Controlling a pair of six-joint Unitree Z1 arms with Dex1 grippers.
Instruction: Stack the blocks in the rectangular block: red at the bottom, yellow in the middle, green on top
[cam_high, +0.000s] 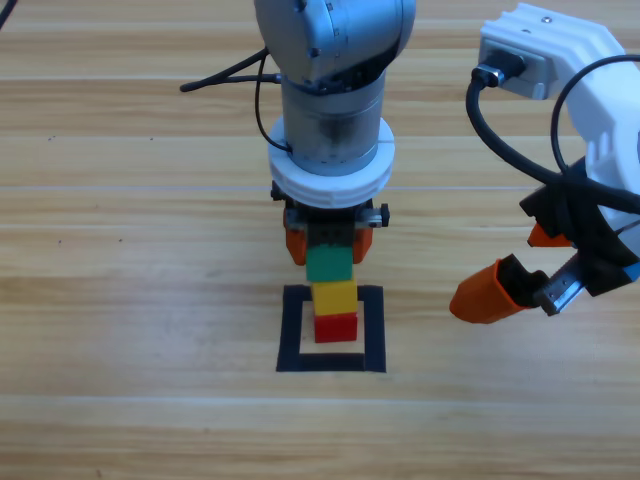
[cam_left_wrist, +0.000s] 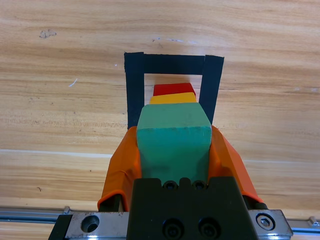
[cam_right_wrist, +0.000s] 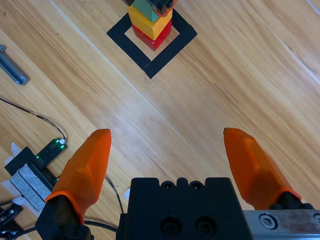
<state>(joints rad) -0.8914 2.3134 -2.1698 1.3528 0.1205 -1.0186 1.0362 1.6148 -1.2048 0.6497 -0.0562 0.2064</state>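
Observation:
Inside the black tape rectangular block (cam_high: 291, 330) stands a stack: the red cube (cam_high: 336, 327) at the bottom, the yellow cube (cam_high: 335, 297) on it, the green cube (cam_high: 329, 264) on top. My left gripper (cam_high: 329, 245) reaches down over the stack, its orange jaws shut on the green cube (cam_left_wrist: 174, 135). Past that cube the left wrist view shows slivers of yellow (cam_left_wrist: 172, 98) and red (cam_left_wrist: 173, 89) within the tape (cam_left_wrist: 134, 90). My right gripper (cam_high: 510, 290) hangs open and holds nothing, off to the right; the stack (cam_right_wrist: 147, 22) is far from its jaws (cam_right_wrist: 167, 132).
A black cable (cam_high: 225, 75) trails across the wood behind the left arm. The right wrist view shows a small board with green lights (cam_right_wrist: 47, 152), thin wires and a metal bar (cam_right_wrist: 12, 65) at its left side.

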